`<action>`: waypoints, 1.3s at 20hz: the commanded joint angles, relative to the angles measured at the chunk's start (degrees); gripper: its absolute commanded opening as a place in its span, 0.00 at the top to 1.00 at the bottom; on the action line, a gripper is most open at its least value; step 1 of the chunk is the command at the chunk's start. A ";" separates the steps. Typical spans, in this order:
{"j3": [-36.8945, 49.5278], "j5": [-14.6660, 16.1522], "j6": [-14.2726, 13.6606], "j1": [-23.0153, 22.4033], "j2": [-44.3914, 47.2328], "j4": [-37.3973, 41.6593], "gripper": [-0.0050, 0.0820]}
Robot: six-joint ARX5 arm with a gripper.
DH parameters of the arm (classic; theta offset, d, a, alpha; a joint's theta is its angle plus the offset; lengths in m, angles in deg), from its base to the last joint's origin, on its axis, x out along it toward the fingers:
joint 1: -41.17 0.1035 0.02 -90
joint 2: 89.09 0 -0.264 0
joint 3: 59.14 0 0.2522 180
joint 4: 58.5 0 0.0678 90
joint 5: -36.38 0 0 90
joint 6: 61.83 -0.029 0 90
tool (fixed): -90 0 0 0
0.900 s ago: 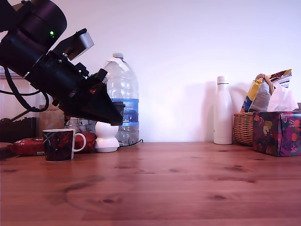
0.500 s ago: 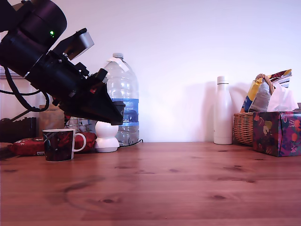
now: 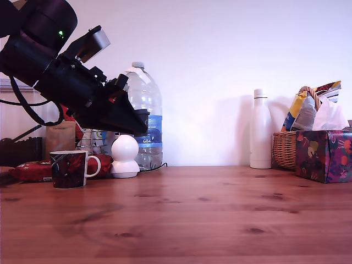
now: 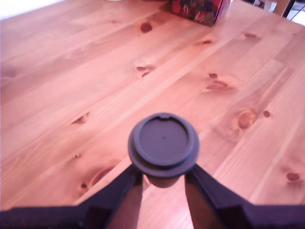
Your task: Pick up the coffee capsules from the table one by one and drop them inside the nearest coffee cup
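— Capsule first: one dark grey coffee capsule, and it sits between the two black fingers of the end effector, which are closed in against its sides. Its flat round rimmed face is turned toward the wrist camera, so its short axis runs roughly upright, across the line of the fingers.

— Can you see it from the exterior view?

— Yes, the capsule itself shows there as a dark grey edge at the fingertips. The end effector hangs in the air at the exterior view's left, tilted down toward the right, with the table well below it.

— And the coffee cup?

— One coffee cup, dark with a red pattern, white rim and white handle turned to the exterior view's right. It stands upright on the table at the far left, lower than the end effector's tip and to the left of it.

— What is around it?

— One white round-headed gadget just right of the cup, one large clear water bottle behind that. Far right: one white bottle, one wicker basket, and one patterned tissue box. The wrist view shows bare wood with dark knots under the capsule.
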 commanded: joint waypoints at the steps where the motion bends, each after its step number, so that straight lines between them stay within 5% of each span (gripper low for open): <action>1: -0.15 0.09 -0.26 0.74 -0.50 0.85 0.78; 26: -0.15 0.04 -1.75 23.74 -11.06 -7.13 0.78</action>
